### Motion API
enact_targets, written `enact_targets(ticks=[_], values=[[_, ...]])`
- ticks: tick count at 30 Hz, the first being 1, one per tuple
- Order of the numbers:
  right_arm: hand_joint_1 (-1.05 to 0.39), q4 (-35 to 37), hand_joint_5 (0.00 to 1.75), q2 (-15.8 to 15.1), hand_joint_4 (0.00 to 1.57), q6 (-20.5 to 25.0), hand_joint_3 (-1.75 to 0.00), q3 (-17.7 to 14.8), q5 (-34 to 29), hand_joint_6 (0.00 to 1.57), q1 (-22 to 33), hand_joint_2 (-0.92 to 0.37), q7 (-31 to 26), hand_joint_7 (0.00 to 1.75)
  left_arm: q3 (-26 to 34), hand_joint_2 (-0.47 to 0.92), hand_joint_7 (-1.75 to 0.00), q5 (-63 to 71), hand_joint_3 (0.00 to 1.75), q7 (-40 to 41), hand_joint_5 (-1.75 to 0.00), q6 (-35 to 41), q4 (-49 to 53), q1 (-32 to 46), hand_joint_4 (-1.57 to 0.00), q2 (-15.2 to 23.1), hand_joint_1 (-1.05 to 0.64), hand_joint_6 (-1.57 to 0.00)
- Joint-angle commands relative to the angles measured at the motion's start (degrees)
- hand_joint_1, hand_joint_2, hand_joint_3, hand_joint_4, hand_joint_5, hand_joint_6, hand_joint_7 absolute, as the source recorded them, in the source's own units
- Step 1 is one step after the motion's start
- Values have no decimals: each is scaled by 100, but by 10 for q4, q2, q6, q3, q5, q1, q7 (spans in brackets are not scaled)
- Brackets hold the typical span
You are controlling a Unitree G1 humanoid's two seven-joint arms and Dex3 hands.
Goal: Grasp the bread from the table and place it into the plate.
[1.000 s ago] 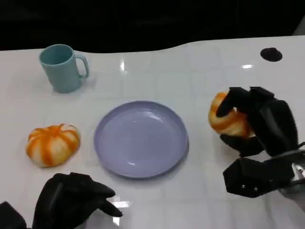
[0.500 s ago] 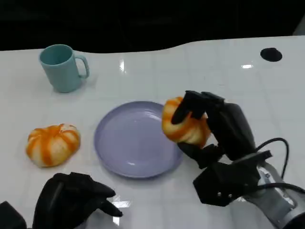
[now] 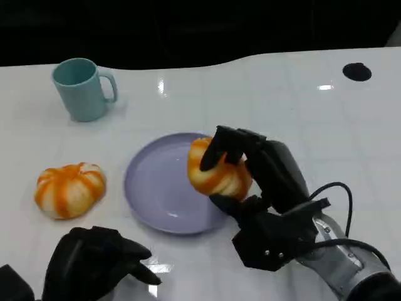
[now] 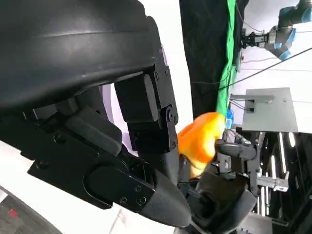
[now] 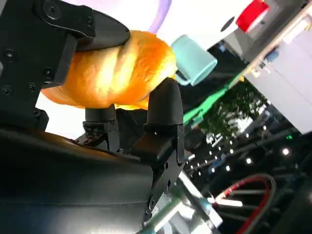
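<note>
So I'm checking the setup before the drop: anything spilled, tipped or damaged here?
Nothing stands out. The cup is upright, the plate lies flat and bare, and a second bun sits whole beside it. The right hand holds the bread over the plate's rim.

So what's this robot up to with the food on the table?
Its right hand holds an orange bread roll over the right side of the lilac plate, fingers wrapped around it, not yet let go. The left hand rests near the table's front edge, holding nothing. A second roll and a teal mug sit untouched.
</note>
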Motion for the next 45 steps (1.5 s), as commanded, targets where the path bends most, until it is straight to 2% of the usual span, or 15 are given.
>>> enact_targets(ticks=[1,2,4,5,6,8,11,18,25,35,36,38,40,43,45], values=[[-8,-2,131,7,64,-10,-113,-6,48,67,-11,-40,77,89,2,78,-10,-2,0,-3,-35,0,-4,5,-157,9,-105,-157],[-10,-6,119,5,60,-7,-108,-4,56,64,-11,-41,102,78,2,78,-10,-1,0,-3,-35,1,-3,5,-157,9,-105,-157],[-19,-23,89,-3,37,11,-92,2,59,49,-9,-51,148,50,2,78,-10,1,0,-2,-35,-1,-3,5,-157,9,-105,-157],[-27,-32,73,-7,20,19,-62,3,58,40,-7,-68,165,30,2,78,-10,1,0,-2,-35,-1,-3,5,-157,10,-105,-157],[-30,-44,68,-10,14,30,-43,4,59,39,-4,-78,185,21,2,78,-10,1,0,-2,-35,-1,-3,5,-157,9,-105,-157],[-42,-64,41,-14,3,48,-21,4,64,27,2,-89,218,6,2,78,-10,0,0,-2,-36,0,-4,5,-157,9,-105,-157],[-51,-86,22,-19,0,68,-16,3,64,20,9,-92,245,1,2,78,-10,1,0,-1,-36,0,-5,5,-157,9,-105,-157],[-60,-132,6,-37,0,107,-15,9,57,13,23,-92,284,0,3,78,-10,0,0,-3,-36,-3,-2,4,-157,10,-105,-157],[-65,-167,2,-54,0,111,-16,0,77,10,43,-92,310,0,3,78,-10,-1,0,-4,-36,-4,-1,4,-157,9,-105,-157],[-53,-273,10,-102,10,98,-11,-34,121,17,112,-92,344,4,0,78,-11,2,0,2,-36,-2,-4,4,-157,7,-105,-157],[-50,-285,14,-107,12,96,-8,-38,121,20,122,-92,342,5,0,79,-11,3,0,2,-36,-2,-3,4,-157,7,-105,-157],[-43,-306,44,-117,4,89,-2,-45,120,26,140,-92,338,7,1,79,-11,3,0,3,-36,-2,-3,4,-157,7,-105,-157],[-38,-322,62,-125,2,80,-1,-52,116,31,156,-91,330,9,1,79,-11,2,0,2,-36,-3,-2,3,-157,7,-105,-157],[-24,-336,76,-131,12,59,0,-66,126,42,181,-90,323,14,1,78,-11,1,0,2,-36,-1,-2,3,-157,6,-105,-157],[-8,-344,83,-131,24,46,0,-75,141,57,200,-91,319,21,1,78,-11,2,0,3,-36,-2,-2,3,-157,6,-105,-157]])
